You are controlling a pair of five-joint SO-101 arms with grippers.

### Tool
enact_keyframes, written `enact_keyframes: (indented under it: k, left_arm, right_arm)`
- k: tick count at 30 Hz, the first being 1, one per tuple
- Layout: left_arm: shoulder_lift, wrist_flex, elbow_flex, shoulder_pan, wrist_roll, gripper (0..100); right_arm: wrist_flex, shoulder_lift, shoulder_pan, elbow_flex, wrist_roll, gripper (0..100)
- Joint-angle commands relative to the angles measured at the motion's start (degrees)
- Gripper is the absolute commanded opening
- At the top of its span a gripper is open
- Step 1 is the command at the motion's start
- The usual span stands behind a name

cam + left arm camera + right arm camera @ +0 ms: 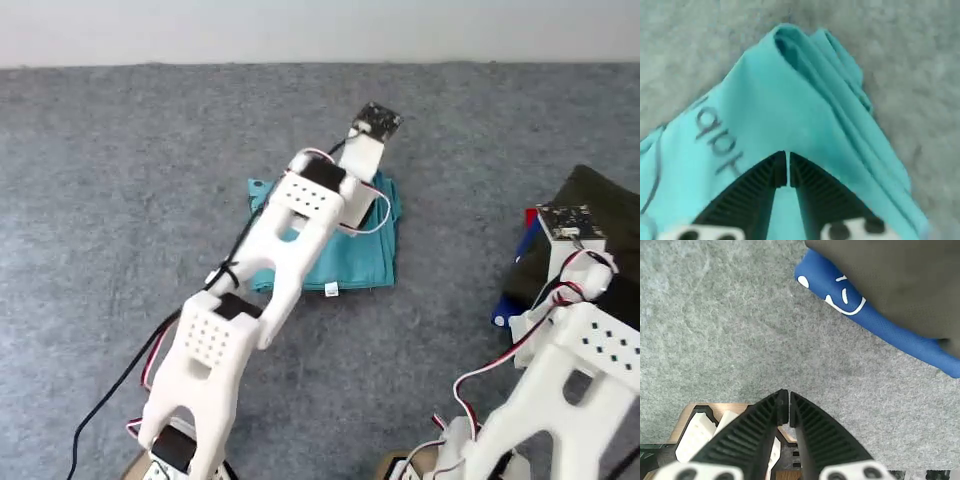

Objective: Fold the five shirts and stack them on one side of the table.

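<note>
A folded teal shirt (365, 255) lies mid-table on the grey felt. My left arm (300, 215) stretches over it. In the left wrist view my left gripper (788, 169) is shut just above the teal shirt (790, 100), near its folded corner, with no cloth seen between the fingers. At the table's right edge sits a stack with a dark olive shirt (600, 200) on top and a blue shirt (502, 316) and a red one (530, 215) under it. My right gripper (788, 407) is shut over bare felt, short of the blue shirt (880, 325) and dark shirt (900, 280).
Grey felt (120, 180) stretches across the left and far side of the table, up to a white wall. A black cable (110, 390) trails from the left arm's base. The right arm's wooden base with white parts (705, 425) sits at the near edge.
</note>
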Motion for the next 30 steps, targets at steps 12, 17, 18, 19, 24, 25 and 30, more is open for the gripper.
enact_keyframes:
  k: [12,17,18,19,24,25,30]
  left_arm:
    - [4.48,3.96,-19.74,6.77,-6.07,2]
    - [4.57,13.71,-29.23,4.31,-5.98,2]
    - [4.84,15.30,-31.43,3.52,-5.98,2]
    - [5.01,16.09,-32.92,2.29,-5.89,2]
    - [6.42,9.14,-32.22,-3.25,-5.80,2]
    - [7.38,7.30,-31.69,-3.87,-5.80,2]
    - [13.89,4.92,-31.69,-1.76,-6.15,2]
  right_arm:
    - [1.80,-1.63,0.48,-0.26,0.62,2.0]
    - [1.89,-1.63,0.48,-0.26,0.62,2.0]
    - [1.89,-1.63,0.48,-0.26,0.62,2.0]
    - [1.89,-1.63,0.48,-0.26,0.62,2.0]
    - [1.80,-1.63,0.31,-0.18,0.62,2.0]
    - [1.71,-1.63,0.31,-0.18,0.62,2.0]
    - [1.63,-1.63,0.22,-0.18,0.62,2.0]
